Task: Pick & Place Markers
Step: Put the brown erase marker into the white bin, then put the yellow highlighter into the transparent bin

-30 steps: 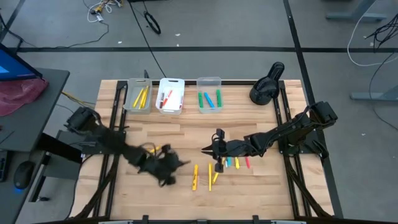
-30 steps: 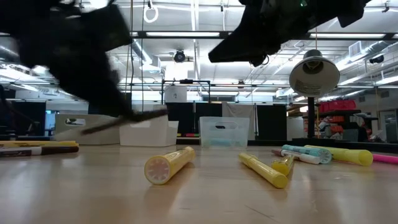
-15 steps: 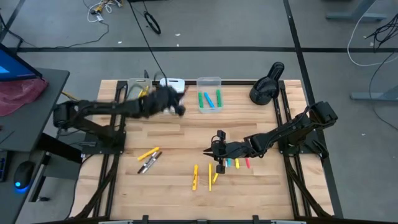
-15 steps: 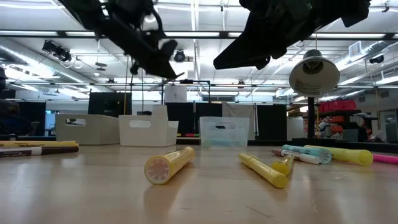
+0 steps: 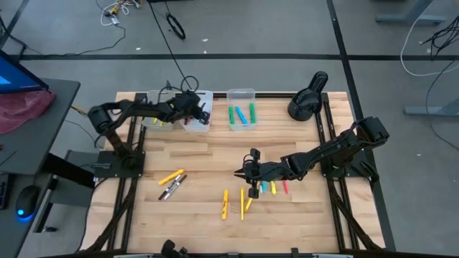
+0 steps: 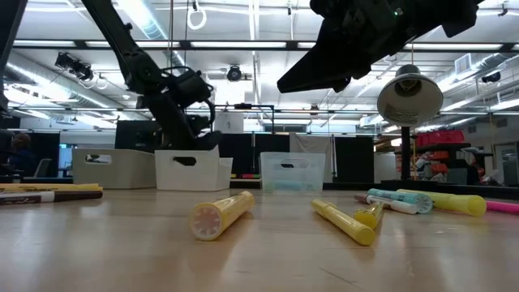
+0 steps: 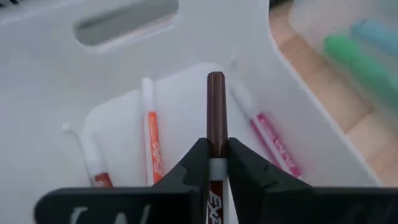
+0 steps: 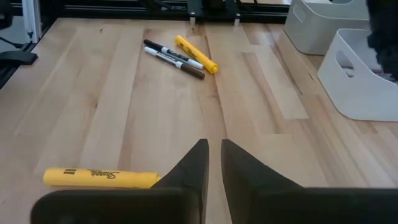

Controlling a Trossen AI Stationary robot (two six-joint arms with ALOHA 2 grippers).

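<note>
Left gripper (image 7: 211, 163) pinches a brown-capped marker (image 7: 215, 109) above the white bin (image 5: 197, 109). Right gripper (image 8: 213, 163) hovers mid-table, fingers nearly together, empty

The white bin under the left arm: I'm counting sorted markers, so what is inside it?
In the white bin lie three white markers; the left tool, gripping a brown-capped marker, hides the floor beneath.

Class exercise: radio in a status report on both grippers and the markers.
Left gripper shut on brown-capped white marker over white plastic bin. Right gripper shut, empty, above table. Nothing blocking.
</note>
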